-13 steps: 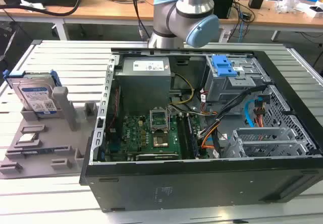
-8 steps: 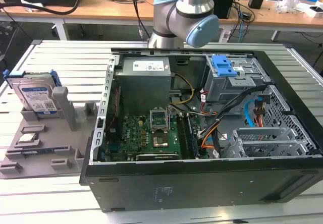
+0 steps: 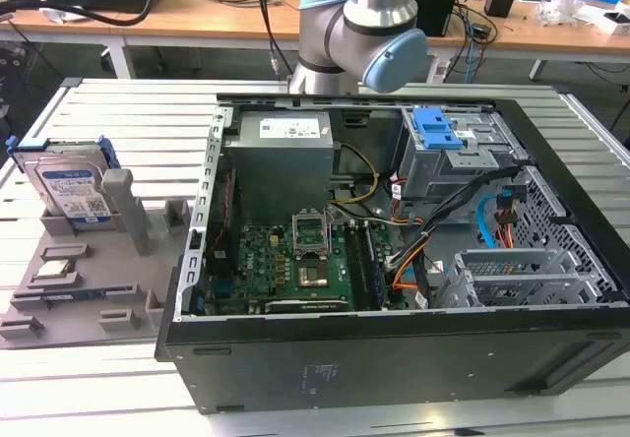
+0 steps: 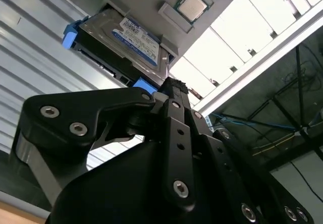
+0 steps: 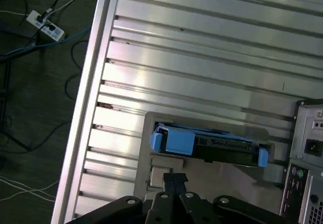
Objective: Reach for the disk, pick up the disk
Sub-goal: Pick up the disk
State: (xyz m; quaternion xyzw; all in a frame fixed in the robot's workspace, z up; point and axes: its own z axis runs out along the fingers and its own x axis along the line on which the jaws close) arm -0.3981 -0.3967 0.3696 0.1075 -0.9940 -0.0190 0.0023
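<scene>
Disk (image 3: 71, 186) on edge, exterior view; gripper (image 5: 174, 177) apart.

The ribbed aluminium table (image 3: 128, 122) carries a grey holder tray (image 3: 108, 272) and, just beside it, an open black computer case (image 3: 394, 358).

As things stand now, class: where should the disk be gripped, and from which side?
Probably across its two flat faces at the top edge, coming from above: the disk stands on edge in the grey holder, lower edge seated.

Bright, even light; glare whitens the slatted table (image 4: 237, 37) in the second wrist view; the gripper (image 4: 174, 89) looks dark.
</scene>
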